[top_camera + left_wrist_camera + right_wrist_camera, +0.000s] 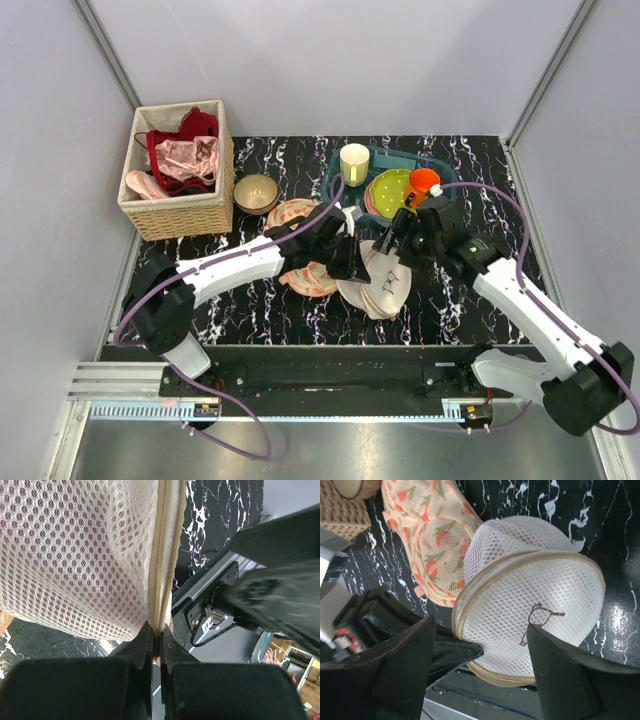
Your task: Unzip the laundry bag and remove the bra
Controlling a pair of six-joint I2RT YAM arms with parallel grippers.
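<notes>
The white mesh laundry bag [382, 285] lies at the table's middle, its beige zip [162, 555] closed along the rim. My left gripper [357, 258] is shut on the zip rim [156, 639] at the bag's left edge. My right gripper [398, 240] is open and hovers over the bag [535, 600], its fingers [415, 670] astride the dome without touching it. The left gripper's fingertip [457, 652] shows pinching the rim. A faint pink tint shows through the mesh [75, 555]; the bra inside cannot be made out.
A peach floral-print cloth [303, 275] lies just left of the bag [427, 535]. A wicker basket [178, 180] of garments stands at the back left, with a bowl [256, 193] beside it. A blue tray [440, 165] holds a cream cup [354, 162], a green spotted plate [390, 188] and an orange cup [423, 182].
</notes>
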